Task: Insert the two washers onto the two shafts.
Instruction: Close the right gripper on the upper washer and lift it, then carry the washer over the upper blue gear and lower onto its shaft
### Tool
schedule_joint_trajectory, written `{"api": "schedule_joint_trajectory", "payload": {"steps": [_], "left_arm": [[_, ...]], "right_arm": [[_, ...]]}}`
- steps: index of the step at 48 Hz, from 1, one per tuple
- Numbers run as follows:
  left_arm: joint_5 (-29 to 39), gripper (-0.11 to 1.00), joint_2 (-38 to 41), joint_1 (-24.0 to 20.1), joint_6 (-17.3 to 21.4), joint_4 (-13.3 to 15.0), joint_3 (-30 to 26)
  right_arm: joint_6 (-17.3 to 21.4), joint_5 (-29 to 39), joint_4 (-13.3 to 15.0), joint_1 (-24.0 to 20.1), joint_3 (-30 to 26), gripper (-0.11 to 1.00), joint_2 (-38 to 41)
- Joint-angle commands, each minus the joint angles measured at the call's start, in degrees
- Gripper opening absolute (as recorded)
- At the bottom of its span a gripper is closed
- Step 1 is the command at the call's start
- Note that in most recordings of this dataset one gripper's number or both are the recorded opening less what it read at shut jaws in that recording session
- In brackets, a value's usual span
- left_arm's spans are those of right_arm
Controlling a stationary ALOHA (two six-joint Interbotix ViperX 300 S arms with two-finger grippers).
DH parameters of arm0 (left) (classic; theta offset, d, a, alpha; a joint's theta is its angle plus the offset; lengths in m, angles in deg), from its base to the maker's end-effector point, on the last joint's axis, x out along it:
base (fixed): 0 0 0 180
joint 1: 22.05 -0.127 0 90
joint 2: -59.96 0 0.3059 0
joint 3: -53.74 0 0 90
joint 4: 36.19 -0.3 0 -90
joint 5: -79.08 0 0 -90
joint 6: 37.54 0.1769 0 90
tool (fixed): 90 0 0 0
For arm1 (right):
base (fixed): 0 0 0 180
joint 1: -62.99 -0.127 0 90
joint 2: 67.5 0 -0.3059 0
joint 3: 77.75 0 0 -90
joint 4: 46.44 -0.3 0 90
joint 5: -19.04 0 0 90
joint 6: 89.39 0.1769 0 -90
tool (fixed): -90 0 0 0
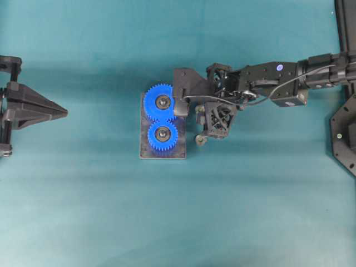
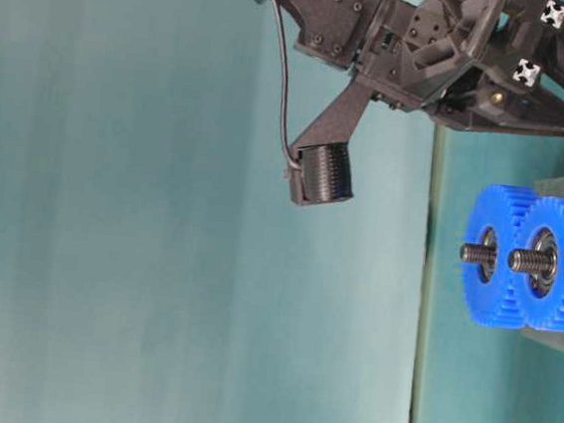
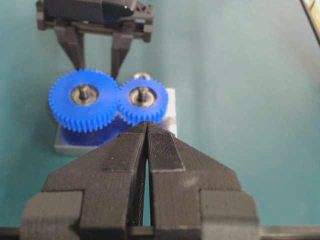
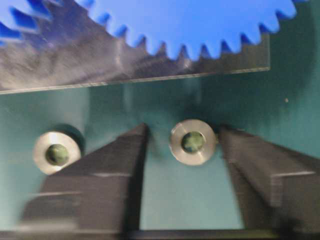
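Note:
Two blue gears point(image 1: 162, 118) sit on shafts point(image 3: 143, 92) on a grey plate point(image 1: 146, 154). In the right wrist view a silver washer point(image 4: 193, 142) lies on the cloth between my right gripper's point(image 4: 182, 131) open fingers, close against the right finger point(image 4: 260, 160), just in front of the plate edge point(image 4: 150, 75). A second washer point(image 4: 56, 152) lies outside the left finger; it also shows in the overhead view point(image 1: 200, 139). My right gripper point(image 1: 192, 112) hangs low beside the plate. My left gripper point(image 1: 64, 113) is shut and empty, far left of the gears.
The threaded shaft ends point(image 2: 478, 253) stick out of both gears with nothing on them. The right arm point(image 1: 278, 75) reaches in from the right edge. A black mount point(image 1: 345, 133) stands at the far right.

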Motion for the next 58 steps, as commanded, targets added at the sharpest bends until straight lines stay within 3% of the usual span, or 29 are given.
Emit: {"api": "schedule_joint_trajectory", "payload": {"steps": [1,6,19,29,43,58], "left_arm": [[-0.3,0.01,0.3,0.1,-0.2,-0.1,-0.8],[-0.4,0.01,0.2,0.1,-0.4,-0.1,-0.7],[-0.4,0.01,0.2,0.1,-1.8,-0.1,-0.5],[-0.4,0.01,0.2,0.1,-1.8,-0.1,-0.4],[-0.5,0.01,0.1,0.1,-1.8,-0.1,-0.5],[-0.6,0.01,0.1,0.1,-1.8,-0.1,-0.4]], "right_arm": [[-0.1,0.4,0.3,1.1,0.0,0.47,-1.1],[-0.1,0.4,0.4,1.1,0.2,0.32,-1.1],[0.3,1.8,0.3,1.1,0.0,0.32,-2.4],[0.4,6.9,0.4,1.0,-3.3,0.32,-7.0],[-0.4,15.0,0.5,-1.1,-11.3,0.32,-7.8],[-3.2,18.7,0.5,-1.4,-20.4,0.32,-3.6]]}}
